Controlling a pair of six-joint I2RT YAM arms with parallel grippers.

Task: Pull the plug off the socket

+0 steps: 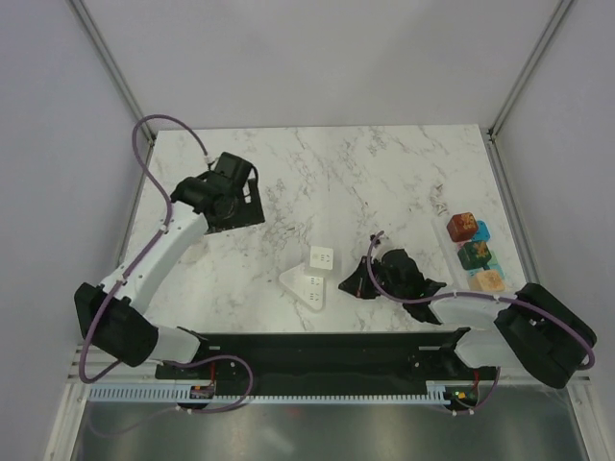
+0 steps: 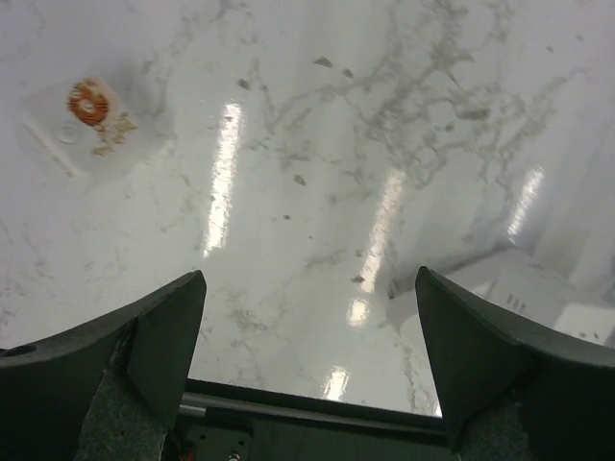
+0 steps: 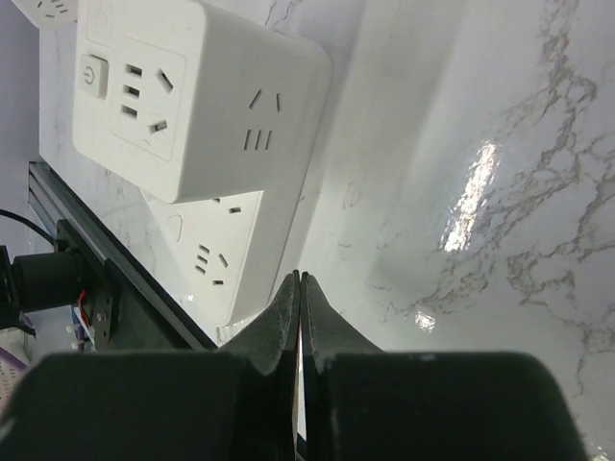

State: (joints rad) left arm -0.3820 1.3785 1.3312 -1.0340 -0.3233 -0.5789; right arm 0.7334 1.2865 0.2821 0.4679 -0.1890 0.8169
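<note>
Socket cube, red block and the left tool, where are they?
socket cube [image 3: 207, 115], right wrist view, on its white face between the holes.
red block [image 1: 462, 224], top view, middle of its top.
left tool [image 2: 309, 280], left wrist view, the open gap midway between its fingertips.

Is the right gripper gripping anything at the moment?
No: the right gripper has its fingers pressed flat together with nothing between them, clear of the white socket cube.

The top view looks steeply down from high behind the near edge across the whole worktop [image 1: 384, 163], while each wrist view skims it closely past the left hand [image 2: 309, 279] or right hand [image 3: 300, 277], all three sharing the white socket blocks [image 1: 312, 286].
</note>
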